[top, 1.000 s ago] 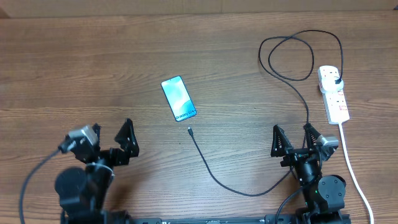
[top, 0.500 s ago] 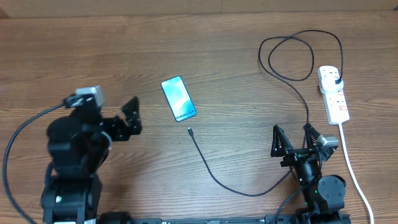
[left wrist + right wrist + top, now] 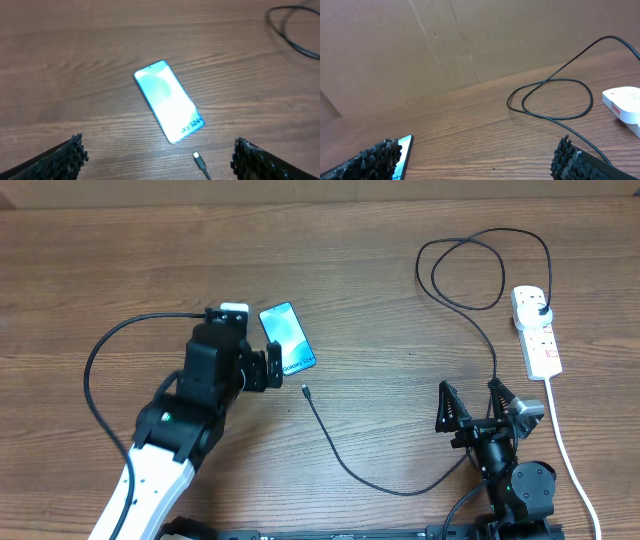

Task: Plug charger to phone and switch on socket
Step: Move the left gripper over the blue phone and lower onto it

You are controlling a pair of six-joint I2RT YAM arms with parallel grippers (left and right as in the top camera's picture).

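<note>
Black charger tip (image 3: pixel 198 159) lies just beside the phone (image 3: pixel 169 102); left gripper (image 3: pixel 159 146) hovers by them, jaws wide apart; right gripper (image 3: pixel 469 392) likewise apart.

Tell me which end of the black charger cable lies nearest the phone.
The small plug tip, lying loose close beside the phone; the other end is plugged into the white power strip far to the right.

We see a brown wood-grain table (image 3: pixel 120 270). A slim rectangular smartphone with a light blue screen (image 3: pixel 288 337) lies flat and askew on it. Just beside its lower end rests the small tip of a long thin black cable (image 3: pixel 326 430). The cable curves right, loops, and reaches a white rectangular power strip (image 3: pixel 537 335). The strip's thick white cord (image 3: pixel 570 455) trails to the near edge.
</note>
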